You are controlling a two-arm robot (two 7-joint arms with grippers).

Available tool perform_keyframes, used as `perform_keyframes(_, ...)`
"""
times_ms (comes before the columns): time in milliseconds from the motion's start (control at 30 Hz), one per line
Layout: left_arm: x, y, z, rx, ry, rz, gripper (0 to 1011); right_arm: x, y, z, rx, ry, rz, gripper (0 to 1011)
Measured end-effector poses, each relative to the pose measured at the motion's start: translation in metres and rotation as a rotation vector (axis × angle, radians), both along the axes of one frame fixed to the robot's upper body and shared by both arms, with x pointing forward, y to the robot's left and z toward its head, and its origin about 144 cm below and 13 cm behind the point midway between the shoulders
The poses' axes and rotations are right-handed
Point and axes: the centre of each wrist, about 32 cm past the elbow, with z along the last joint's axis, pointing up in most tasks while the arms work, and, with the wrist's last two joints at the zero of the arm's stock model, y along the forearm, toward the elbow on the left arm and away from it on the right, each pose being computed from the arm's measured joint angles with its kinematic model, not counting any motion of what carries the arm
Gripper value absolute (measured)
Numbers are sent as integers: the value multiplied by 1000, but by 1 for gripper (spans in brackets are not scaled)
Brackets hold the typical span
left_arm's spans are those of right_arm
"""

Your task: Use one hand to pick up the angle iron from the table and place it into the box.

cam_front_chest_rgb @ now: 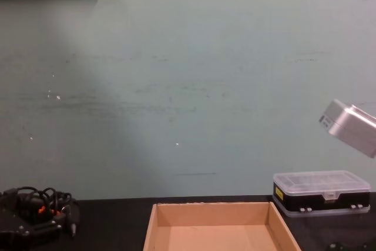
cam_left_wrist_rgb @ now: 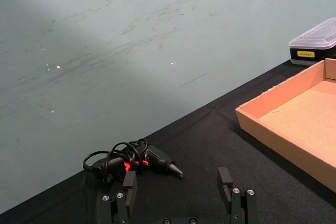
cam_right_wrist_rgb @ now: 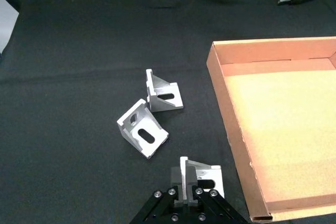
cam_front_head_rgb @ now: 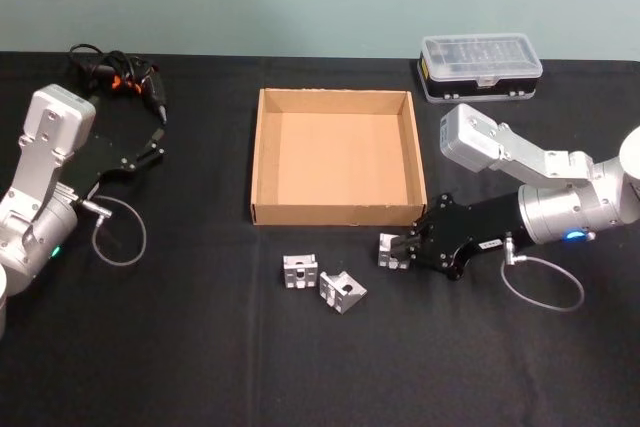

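Note:
Three silver angle irons lie on the black table in front of the tan box. My right gripper is shut on the angle iron nearest the box's front right corner. In the right wrist view its fingers pinch that bracket's upright plate, beside the box wall. Whether the bracket is off the table I cannot tell. The other two angle irons rest loose to the left, also visible from the right wrist. My left gripper is parked at the far left, open.
A black plastic case with a clear lid stands behind the box on the right. A corded hand tool lies at the back left, just beyond my left gripper. The box holds nothing.

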Motion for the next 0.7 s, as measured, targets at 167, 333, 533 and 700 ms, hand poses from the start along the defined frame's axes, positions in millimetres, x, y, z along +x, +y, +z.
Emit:
perform_keyframes(167,0,0,0,0,0,0,1000,1,1,-1,3,0,0,40)
perform_keyframes(333,0,0,0,0,0,0,1000,3,3,-2,4,2,4,40)
perform_keyframes(533,0,0,0,0,0,0,1000,4,5,-2,17,8,9,40)
perform_keyframes(700,0,0,0,0,0,0,1000,5,8,5,84,18,20,40)
